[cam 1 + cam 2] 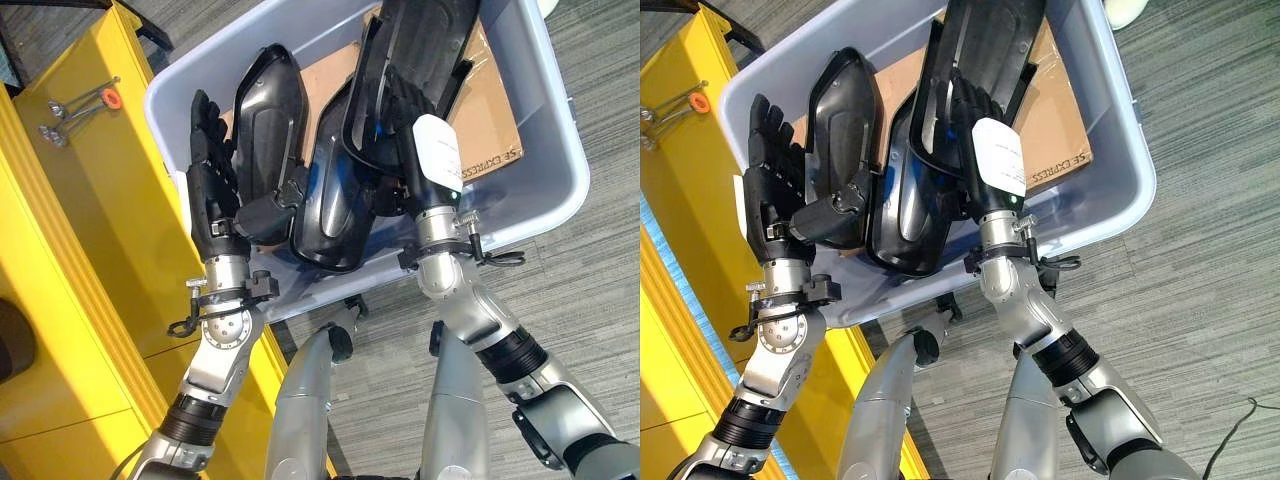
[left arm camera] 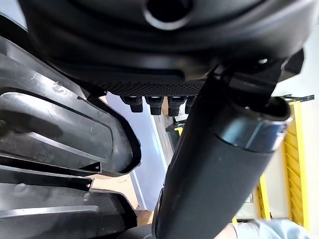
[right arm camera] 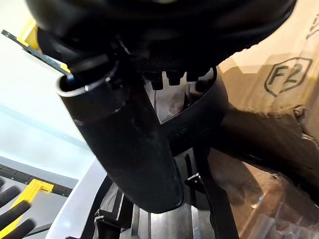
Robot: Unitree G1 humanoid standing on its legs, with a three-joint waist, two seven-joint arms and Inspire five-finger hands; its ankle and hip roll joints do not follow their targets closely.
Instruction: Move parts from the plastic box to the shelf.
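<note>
Three black parts in plastic box; left hand fingers straight; right hand reaches for one part.

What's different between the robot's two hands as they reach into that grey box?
The left hand has straight fingers standing up by the box's left wall, with its thumb against the left black part. The right hand is deeper in the box and holds its fingers straight at the edge of the big black part lying across the cardboard. The right hand bears a white cover. Both are dark hands on silver-grey arms.
</note>
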